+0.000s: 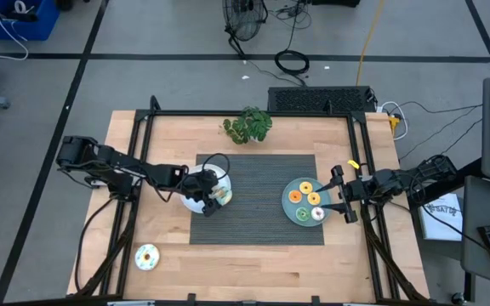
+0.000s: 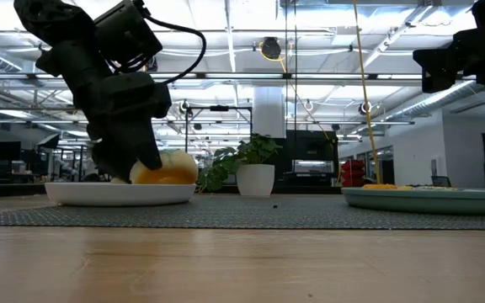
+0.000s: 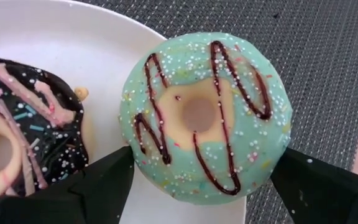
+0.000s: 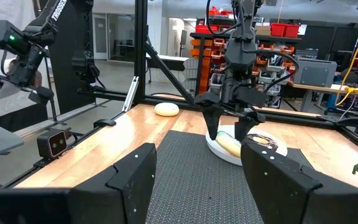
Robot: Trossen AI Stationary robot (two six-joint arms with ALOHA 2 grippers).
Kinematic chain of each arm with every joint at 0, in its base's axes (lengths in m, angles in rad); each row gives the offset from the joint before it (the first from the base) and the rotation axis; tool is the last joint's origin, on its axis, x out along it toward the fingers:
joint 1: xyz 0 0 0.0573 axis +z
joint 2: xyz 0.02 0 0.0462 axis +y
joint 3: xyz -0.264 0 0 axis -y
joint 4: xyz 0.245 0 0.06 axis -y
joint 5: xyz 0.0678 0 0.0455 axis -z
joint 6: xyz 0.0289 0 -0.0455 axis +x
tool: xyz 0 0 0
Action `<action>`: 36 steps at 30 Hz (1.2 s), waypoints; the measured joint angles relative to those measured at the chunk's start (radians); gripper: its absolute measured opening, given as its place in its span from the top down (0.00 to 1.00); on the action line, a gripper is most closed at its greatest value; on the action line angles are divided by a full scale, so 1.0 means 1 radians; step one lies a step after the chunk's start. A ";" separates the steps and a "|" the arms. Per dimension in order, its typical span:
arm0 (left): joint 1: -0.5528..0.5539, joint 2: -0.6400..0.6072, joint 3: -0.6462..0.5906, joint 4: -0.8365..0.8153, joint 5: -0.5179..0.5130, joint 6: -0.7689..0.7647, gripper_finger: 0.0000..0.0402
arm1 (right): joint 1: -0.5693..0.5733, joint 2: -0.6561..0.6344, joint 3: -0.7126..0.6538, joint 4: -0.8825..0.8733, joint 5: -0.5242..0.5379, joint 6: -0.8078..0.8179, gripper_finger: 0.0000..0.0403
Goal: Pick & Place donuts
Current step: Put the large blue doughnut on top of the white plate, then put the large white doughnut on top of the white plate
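L claw (image 3: 201, 180) open astride mint donut (image 3: 204, 115), white plate (image 3: 55, 37).

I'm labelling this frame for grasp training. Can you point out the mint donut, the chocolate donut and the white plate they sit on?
mint donut (image 3: 204, 115): left wrist view, on its centre hole.
chocolate donut (image 3: 48, 134): left wrist view, on its dark icing.
white plate (image 3: 73, 43): left wrist view, on a bare part.

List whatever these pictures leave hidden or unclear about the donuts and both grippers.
- High view: left gripper covers the white plate; donuts there unreadable.
- Left wrist view: fingers flank the mint donut; contact unclear. Chocolate donut cut off by the edge.
- Low view: teal plate rim hides its donuts.
- Right gripper: open, beside the teal plate.
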 joint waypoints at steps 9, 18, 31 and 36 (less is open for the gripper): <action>0.049 -0.038 0.001 -0.007 0.085 0.002 0.09 | 0.000 0.000 0.000 0.000 0.000 0.000 0.45; 0.050 -0.060 0.003 -0.016 0.079 0.018 0.09 | 0.000 0.000 0.000 -0.001 0.000 0.000 0.45; 0.025 -0.061 0.004 0.011 0.053 0.015 0.09 | 0.000 0.000 0.000 0.000 0.000 0.000 0.45; 0.023 -0.102 0.006 0.014 0.053 0.045 0.09 | 0.000 0.000 0.000 0.000 0.000 0.000 0.45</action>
